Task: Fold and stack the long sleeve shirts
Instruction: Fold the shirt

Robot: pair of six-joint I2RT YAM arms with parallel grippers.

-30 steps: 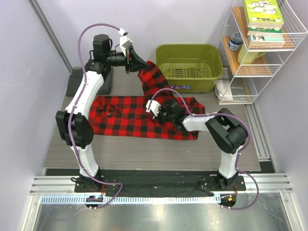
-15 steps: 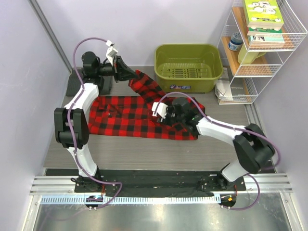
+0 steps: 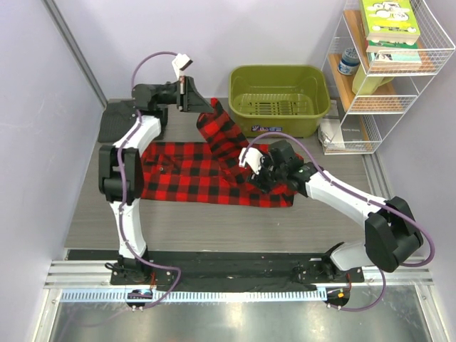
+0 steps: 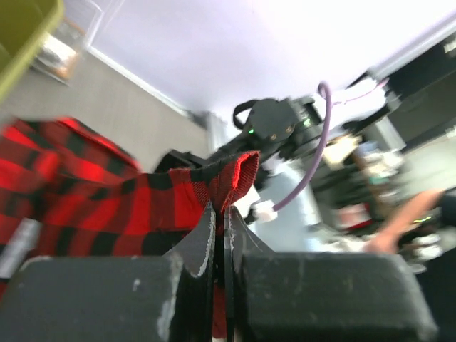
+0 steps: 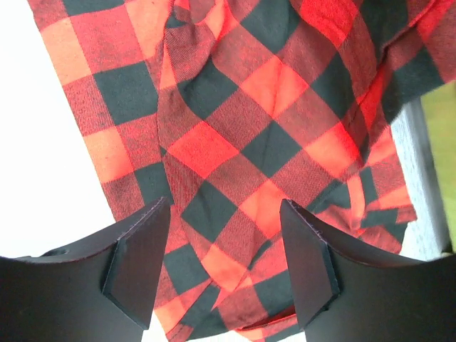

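Across the grey bench [image 3: 178, 221] the red-and-black plaid shirt [image 3: 178, 174] lies spread flat, one sleeve [image 3: 222, 132] lifted toward the back by the left end effector [image 3: 194, 103], clamped tight on the cuff [image 4: 239, 171]. Over the shirt's right-hand end the right end effector [image 5: 223, 206] hovers, jaws apart, nothing between them. Sleeve fold in hand, I'd say; next that cuff wants letting go, to drop onto the shirt.

The left arm [image 3: 127, 228] and right arm [image 3: 335, 196] wear white shells between black joints, and a looping purple cable [image 3: 158, 53] trails each. The right gripper [image 5: 224, 203] has matte black, wedge-shaped fingers [image 5: 139, 263].
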